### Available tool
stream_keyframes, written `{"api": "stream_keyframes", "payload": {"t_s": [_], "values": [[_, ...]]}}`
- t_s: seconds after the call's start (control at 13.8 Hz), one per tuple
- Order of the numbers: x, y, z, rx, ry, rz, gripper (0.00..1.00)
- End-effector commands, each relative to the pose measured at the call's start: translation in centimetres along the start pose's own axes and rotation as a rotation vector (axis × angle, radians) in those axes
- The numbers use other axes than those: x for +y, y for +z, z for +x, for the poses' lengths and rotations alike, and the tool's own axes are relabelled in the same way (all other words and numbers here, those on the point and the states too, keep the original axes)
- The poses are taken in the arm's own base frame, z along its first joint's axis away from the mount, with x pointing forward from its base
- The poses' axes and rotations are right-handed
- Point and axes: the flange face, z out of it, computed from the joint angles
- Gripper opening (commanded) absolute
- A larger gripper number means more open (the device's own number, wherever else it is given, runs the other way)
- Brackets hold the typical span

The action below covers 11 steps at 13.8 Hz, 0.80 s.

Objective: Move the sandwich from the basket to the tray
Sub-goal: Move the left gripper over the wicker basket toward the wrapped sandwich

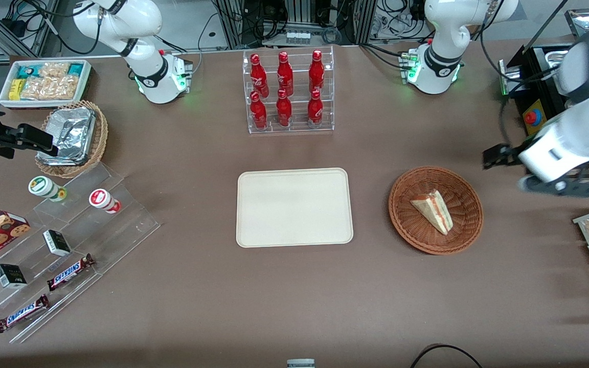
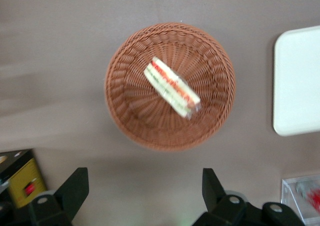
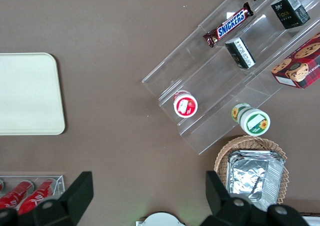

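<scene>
Your gripper (image 2: pixel 142 193) has its jaws spread wide apart with nothing between them, and it hangs in the air above the table, looking straight down on the basket (image 2: pixel 125 116). In the front view the gripper (image 1: pixel 494 156) sits at the working arm's end of the table, just beside the basket (image 1: pixel 466 225) and slightly farther from the front camera than it, touching neither the wicker nor what lies in it. The sandwich (image 2: pixel 171 87) lies inside the basket near its middle, resting on its side with the red and green filling edge showing; you see it in the front view as a pale wedge (image 1: pixel 433 210) on the woven floor. The tray (image 1: pixel 294 207) lies flat on the brown table (image 1: pixel 294 306) near the centre, beside the basket toward the parked arm's end and a short gap apart from it. Farther from the front camera than the tray stands a clear rack of red bottles (image 1: pixel 288 92). Toward the parked arm's end lie a foil-lined basket (image 1: pixel 72 138) and clear stepped shelves with snack bars (image 1: pixel 69 271).
</scene>
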Motion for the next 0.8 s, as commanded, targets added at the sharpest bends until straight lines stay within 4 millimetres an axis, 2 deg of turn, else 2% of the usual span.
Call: {"api": "stream_keyframes", "payload": {"t_s": [0.0,0.15,0.29,0.36,0.44,0.73], "values": [[2.4,4.4,-0.6,0.009,-0.057,0.002,1.0],[4.5,7.7,-0.5,0.014,-0.099,0.01,1.0],[5.2,10.2,-0.4,0.048,-0.184,0.007,1.0],[5.5,11.6,-0.1,0.05,-0.276,0.004,1.0],[6.7,12.9,-0.1,0.042,-0.368,0.007,1.0],[7.0,16.5,-0.8,0.1,-0.644,-0.024,1.0]]}}
